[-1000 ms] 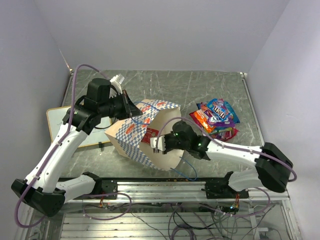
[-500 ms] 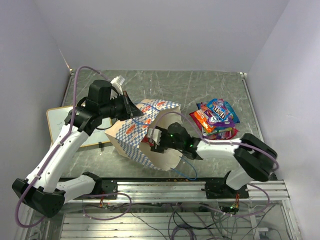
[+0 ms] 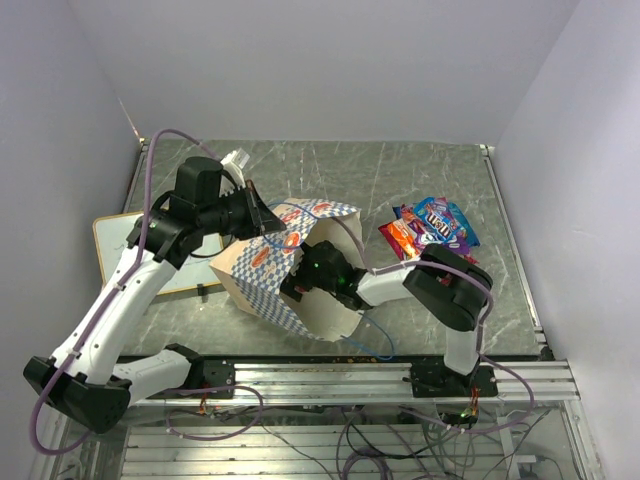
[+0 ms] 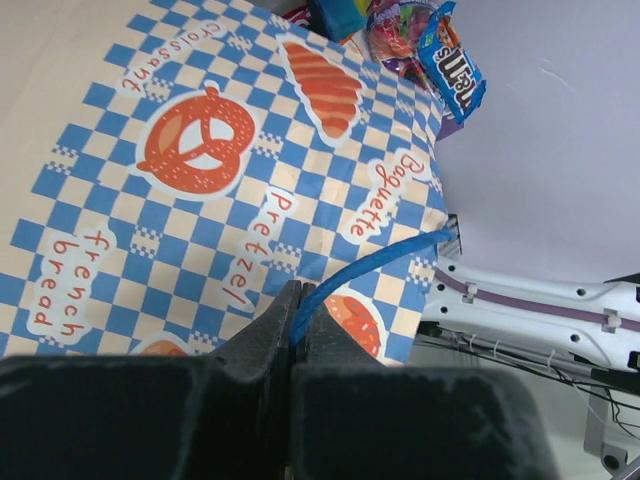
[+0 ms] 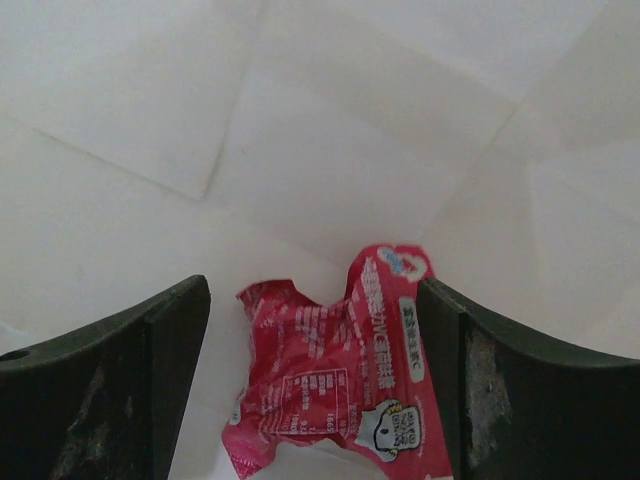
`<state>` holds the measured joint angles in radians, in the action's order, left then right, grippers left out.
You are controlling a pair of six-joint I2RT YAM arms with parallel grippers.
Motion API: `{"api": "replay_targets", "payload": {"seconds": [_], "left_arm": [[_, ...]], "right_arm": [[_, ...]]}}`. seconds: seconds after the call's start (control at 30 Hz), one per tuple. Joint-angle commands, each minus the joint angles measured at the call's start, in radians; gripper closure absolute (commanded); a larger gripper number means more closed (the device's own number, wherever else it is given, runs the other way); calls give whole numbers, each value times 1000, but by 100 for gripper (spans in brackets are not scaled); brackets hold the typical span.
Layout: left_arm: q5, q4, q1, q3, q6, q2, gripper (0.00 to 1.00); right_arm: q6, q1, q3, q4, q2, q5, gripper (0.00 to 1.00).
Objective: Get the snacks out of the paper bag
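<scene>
The paper bag (image 3: pixel 262 268) lies tilted on its side, its mouth toward the right arm. My left gripper (image 4: pixel 297 312) is shut on the bag's blue cord handle (image 4: pixel 378 265) and holds that side up; from above it sits at the bag's upper left edge (image 3: pixel 258 220). My right gripper (image 5: pixel 312 365) is deep inside the bag, open, with a crumpled red snack packet (image 5: pixel 335 385) lying between its fingers on the cream paper; the right finger (image 5: pixel 500 400) is at the packet's edge. Several more snacks (image 3: pixel 435 232) are piled on the table right of the bag.
A white framed board (image 3: pixel 112 243) lies at the table's left edge under the left arm. The bag's other blue cord (image 3: pixel 372 343) loops on the table near the front metal rail (image 3: pixel 330 372). Walls close in the table at the back and on both sides.
My right gripper has opened and pushed further left into the bag's mouth. The left gripper has kept its hold on the handle without moving.
</scene>
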<state>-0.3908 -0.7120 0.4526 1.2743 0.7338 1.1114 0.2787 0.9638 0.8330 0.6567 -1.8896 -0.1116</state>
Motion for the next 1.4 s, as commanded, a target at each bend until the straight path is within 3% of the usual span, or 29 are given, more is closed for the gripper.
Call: {"api": "replay_targets", "payload": {"seconds": [0.0, 0.17, 0.47, 0.63, 0.9, 1.1, 1.37], "left_arm": [[-6, -29, 0, 43, -31, 7, 93], [-1, -29, 0, 42, -36, 16, 93], [-2, 5, 0, 14, -19, 31, 93], [-2, 34, 0, -3, 0, 33, 93], [5, 58, 0, 9, 11, 47, 93], [-33, 168, -2, -3, 102, 51, 93], [-89, 351, -3, 47, 253, 82, 93]], "right_arm": [[-61, -26, 19, -57, -47, 61, 19], [-85, -51, -41, -67, -8, 3, 33], [-51, -51, -63, -177, 107, -54, 74], [-20, -53, -87, -219, 210, -67, 87], [19, -52, -164, -277, 484, -128, 92], [124, -51, -167, -471, 766, -103, 92], [284, -53, -3, -618, 981, 123, 95]]}}
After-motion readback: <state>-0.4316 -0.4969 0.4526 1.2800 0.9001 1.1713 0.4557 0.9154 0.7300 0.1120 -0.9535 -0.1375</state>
